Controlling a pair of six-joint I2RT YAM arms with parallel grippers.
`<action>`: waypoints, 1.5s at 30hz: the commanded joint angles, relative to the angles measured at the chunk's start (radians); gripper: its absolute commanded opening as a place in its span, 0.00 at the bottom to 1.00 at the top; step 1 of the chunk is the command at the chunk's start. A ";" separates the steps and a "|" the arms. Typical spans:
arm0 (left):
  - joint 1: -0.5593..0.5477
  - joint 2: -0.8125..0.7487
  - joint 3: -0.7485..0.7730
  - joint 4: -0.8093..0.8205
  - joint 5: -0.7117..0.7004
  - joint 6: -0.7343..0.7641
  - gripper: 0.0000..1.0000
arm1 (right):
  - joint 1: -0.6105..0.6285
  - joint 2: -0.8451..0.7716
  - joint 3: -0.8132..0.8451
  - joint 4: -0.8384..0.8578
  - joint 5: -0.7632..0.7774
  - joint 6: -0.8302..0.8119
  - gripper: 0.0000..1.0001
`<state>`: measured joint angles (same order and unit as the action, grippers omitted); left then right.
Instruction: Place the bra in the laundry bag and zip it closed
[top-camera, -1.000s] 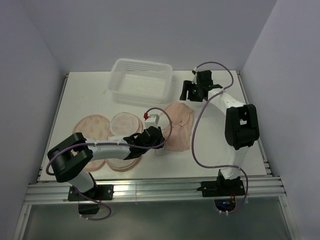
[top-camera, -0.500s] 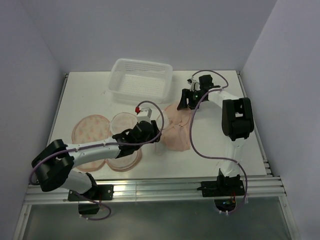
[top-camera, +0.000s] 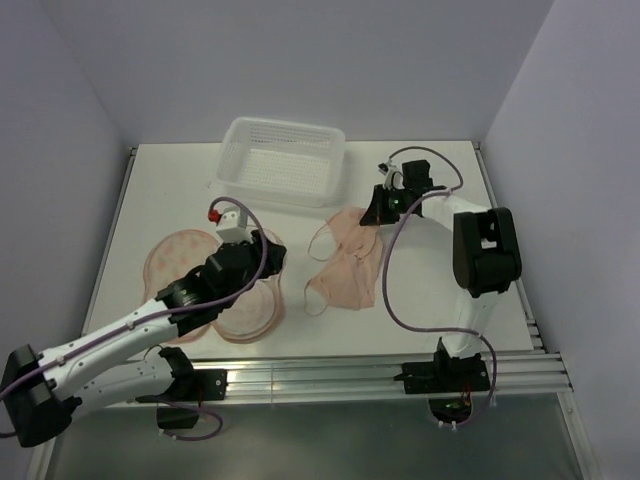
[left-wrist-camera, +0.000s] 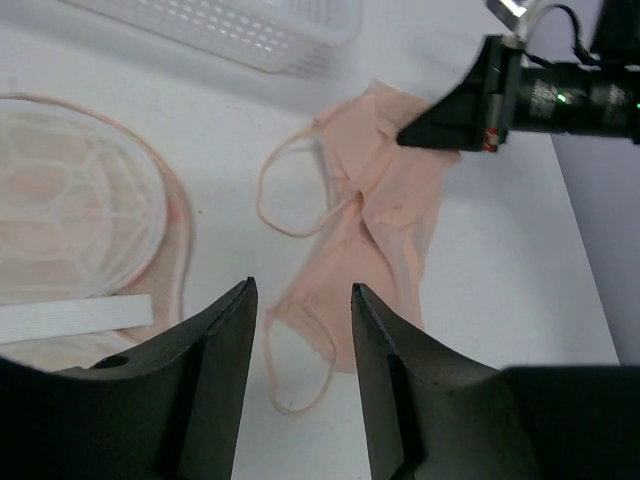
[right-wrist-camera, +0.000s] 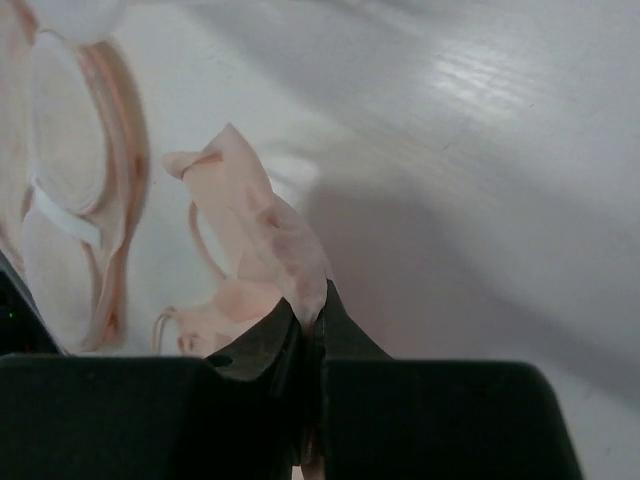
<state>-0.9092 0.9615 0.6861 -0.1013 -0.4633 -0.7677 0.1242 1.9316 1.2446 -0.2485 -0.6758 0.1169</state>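
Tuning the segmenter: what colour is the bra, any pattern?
The bra is plain pale peach-pink, unpatterned; the left wrist view shows it best.

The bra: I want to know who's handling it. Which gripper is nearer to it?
Right. The right gripper is shut on the bra's far edge. The left gripper is open over the laundry bag, beside the bra, not touching it.

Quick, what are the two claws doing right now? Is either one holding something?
Left gripper: open, holding nothing.
Right gripper: shut on an edge of the bra.
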 joint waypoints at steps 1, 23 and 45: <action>0.013 -0.121 -0.023 -0.109 -0.096 0.016 0.50 | 0.025 -0.260 -0.086 0.167 -0.031 0.020 0.00; 0.020 -0.492 0.156 -0.354 -0.244 0.097 0.68 | 0.685 -0.838 -0.033 0.040 0.344 -0.108 0.00; 0.020 -0.618 0.230 -0.413 -0.354 0.214 0.71 | 0.948 -0.502 0.081 0.370 0.387 0.090 0.00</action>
<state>-0.8925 0.3546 0.9192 -0.5144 -0.7921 -0.5858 1.0546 1.4166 1.2499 0.0147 -0.2882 0.1768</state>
